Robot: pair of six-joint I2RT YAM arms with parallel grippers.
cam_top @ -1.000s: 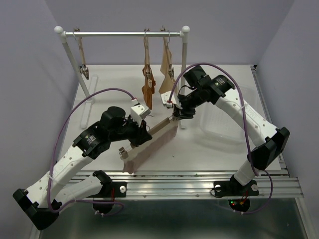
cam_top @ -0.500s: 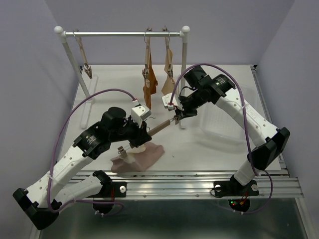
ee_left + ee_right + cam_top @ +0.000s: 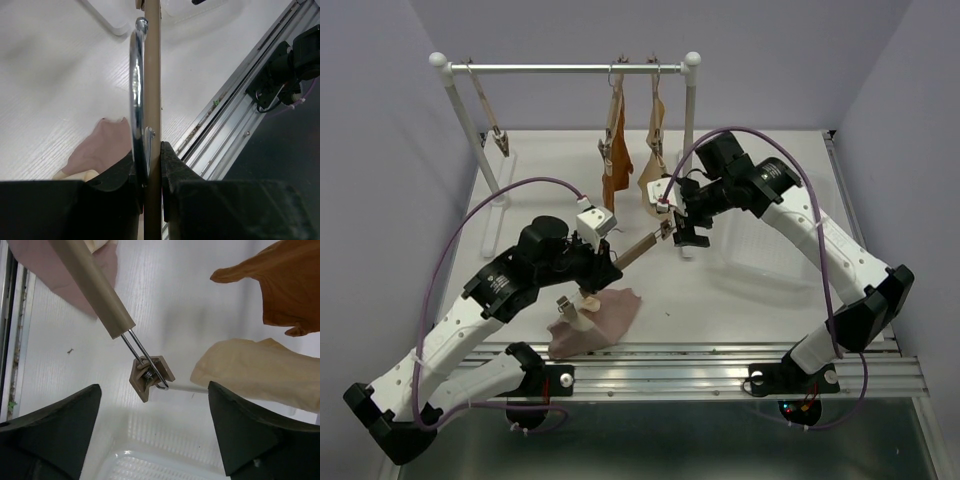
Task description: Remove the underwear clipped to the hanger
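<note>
Top external view: the pink briefs (image 3: 605,318) are lying crumpled on the table (image 3: 750,160), well in front of the rack (image 3: 565,69). A second ago they were stretched along the hanger (image 3: 638,248).
Left arm: the left gripper (image 3: 603,268) is clamping the wooden hanger bar with its chrome hook (image 3: 135,90) pinned alongside. It's keeping the bar slanted low in front of the rack.
Right arm: the right gripper (image 3: 688,232) is hovering with jaws spread wide and nothing between them. It's backing off toward the rack's right post.
Far clip: the far clip (image 3: 150,376) is dangling bare from its wire, with no fabric in it.
Near clip: the near clip (image 3: 563,304) is sitting right over the pink heap. I cannot tell whether it's still biting the cloth.
On the rack: the rust-brown briefs (image 3: 613,185) and beige briefs (image 3: 655,190) are still hanging side by side toward the right end of the rail, each on its own hanger.
What it means: the first pair is looking free at one end at least, so it's coming off or already off. Two pairs are still waiting up on the rack.
</note>
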